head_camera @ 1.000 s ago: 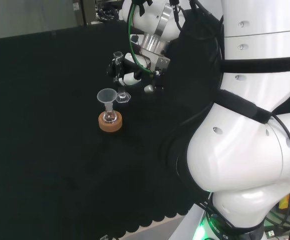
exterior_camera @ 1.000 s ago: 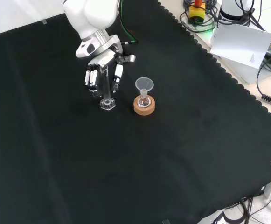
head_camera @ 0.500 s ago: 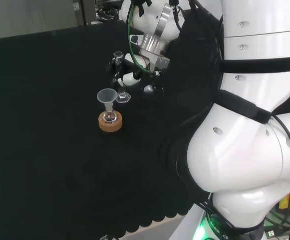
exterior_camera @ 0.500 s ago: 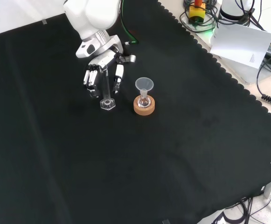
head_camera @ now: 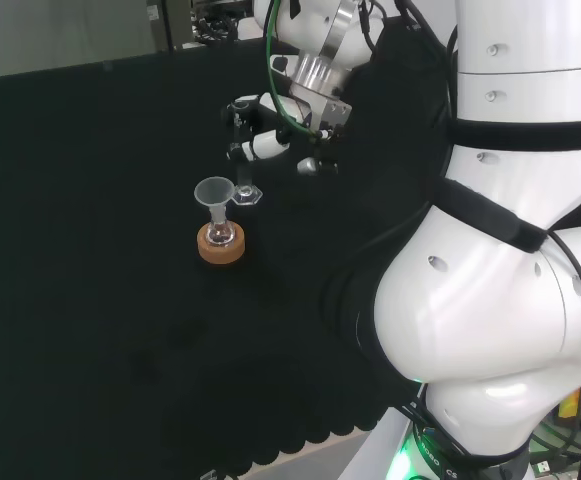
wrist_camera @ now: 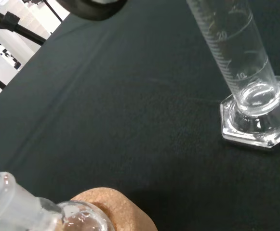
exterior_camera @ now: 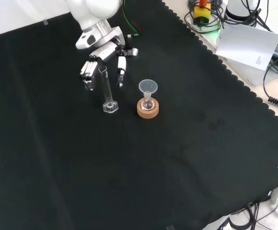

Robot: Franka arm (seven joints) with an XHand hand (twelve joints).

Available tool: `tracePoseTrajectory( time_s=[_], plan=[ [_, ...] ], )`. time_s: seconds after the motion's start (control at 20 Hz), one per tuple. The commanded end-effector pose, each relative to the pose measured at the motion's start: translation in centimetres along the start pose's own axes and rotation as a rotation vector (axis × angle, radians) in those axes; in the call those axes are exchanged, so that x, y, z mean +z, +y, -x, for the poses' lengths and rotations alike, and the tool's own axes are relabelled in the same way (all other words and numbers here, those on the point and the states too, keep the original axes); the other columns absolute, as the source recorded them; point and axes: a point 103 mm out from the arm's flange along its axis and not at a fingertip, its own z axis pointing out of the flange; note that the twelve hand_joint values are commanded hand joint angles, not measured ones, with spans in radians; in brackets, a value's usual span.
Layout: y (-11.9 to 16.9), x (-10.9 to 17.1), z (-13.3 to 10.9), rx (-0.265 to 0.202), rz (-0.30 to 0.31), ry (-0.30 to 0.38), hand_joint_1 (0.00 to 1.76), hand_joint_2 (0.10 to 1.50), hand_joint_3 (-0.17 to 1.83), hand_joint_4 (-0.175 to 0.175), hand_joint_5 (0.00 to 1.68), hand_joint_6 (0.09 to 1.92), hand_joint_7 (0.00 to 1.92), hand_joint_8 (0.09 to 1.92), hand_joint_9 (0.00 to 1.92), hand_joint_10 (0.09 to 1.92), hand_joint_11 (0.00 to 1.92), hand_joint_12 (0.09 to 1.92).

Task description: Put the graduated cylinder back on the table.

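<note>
The clear graduated cylinder (exterior_camera: 108, 96) stands upright on its hexagonal foot on the black cloth (exterior_camera: 129, 167). In the wrist view the cylinder (wrist_camera: 248, 82) is close, with its foot flat on the cloth. The hand (exterior_camera: 98, 67) hangs above and behind the cylinder's upper end, fingers spread and relaxed on either side of the tube, curled round nothing. In the head view the hand (head_camera: 265, 143) hovers over the cylinder's foot (head_camera: 247, 196).
A small round flask with a clear funnel (exterior_camera: 148, 86) sits on a cork ring (exterior_camera: 148, 108) just right of the cylinder in the front view. The flask and ring (head_camera: 220, 243) are nearer in the head view. Cables and a white sheet (exterior_camera: 249, 45) lie beyond the cloth's scalloped edge.
The fingers have let go of the cylinder and spread. The hand has risen and drawn back a little. The cylinder stays upright in the same spot.
</note>
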Motion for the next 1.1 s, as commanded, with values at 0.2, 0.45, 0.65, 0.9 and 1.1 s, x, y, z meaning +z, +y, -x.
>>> tracePoseTrajectory(
  time_s=[0.2, 0.45, 0.65, 0.9, 1.1],
  plan=[
    [-3.5, -3.8, 0.1, 0.086, 0.049, -0.061, 0.79, 0.89, -0.17, -0.084, 0.33, 0.23, 0.22, 0.73, 0.45, 0.68, 0.26, 1.38],
    [-6.3, -6.8, -1.1, 0.121, 0.092, -0.091, 0.79, 0.89, -0.17, -0.084, 0.34, 0.22, 0.22, 0.73, 0.45, 0.68, 0.26, 1.38],
    [-8.4, -8.7, -2.7, 0.139, 0.125, -0.121, 0.79, 0.9, -0.17, -0.084, 0.34, 0.21, 0.23, 0.73, 0.45, 0.69, 0.25, 1.38],
    [-11.1, -11.1, -4.7, 0.173, 0.168, -0.161, 0.78, 0.9, -0.17, -0.084, 0.34, 0.2, 0.22, 0.73, 0.44, 0.69, 0.25, 1.39],
    [-13.2, -12.5, -6.4, 0.202, 0.19, -0.182, 0.77, 0.9, -0.17, -0.085, 0.34, 0.19, 0.21, 0.72, 0.44, 0.69, 0.25, 1.39]
  ],
)
